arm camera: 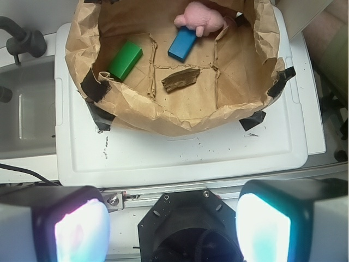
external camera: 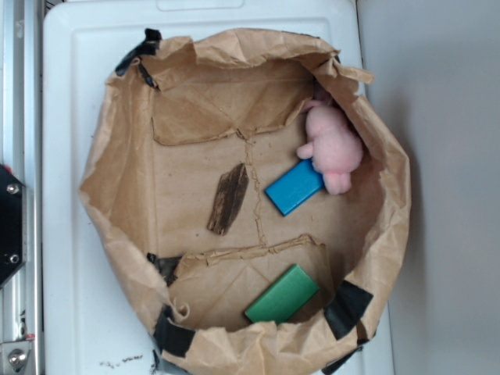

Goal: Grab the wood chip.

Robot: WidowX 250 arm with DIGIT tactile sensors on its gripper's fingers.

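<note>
The exterior camera looks straight down, fairly close, into the paper bag. My wrist camera looks down from farther back, past my hand, toward the same bag; both share its inside.

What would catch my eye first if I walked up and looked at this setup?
Probably the crumpled brown paper bag, rolled open like a bowl on a white lid. Inside, a pink plush toy sits against the bag's wall touching a blue block, with a green block apart from them on the opposite side. The dark wood chip lies flat mid-floor, and the gripper hangs well away with its jaws spread.
</note>
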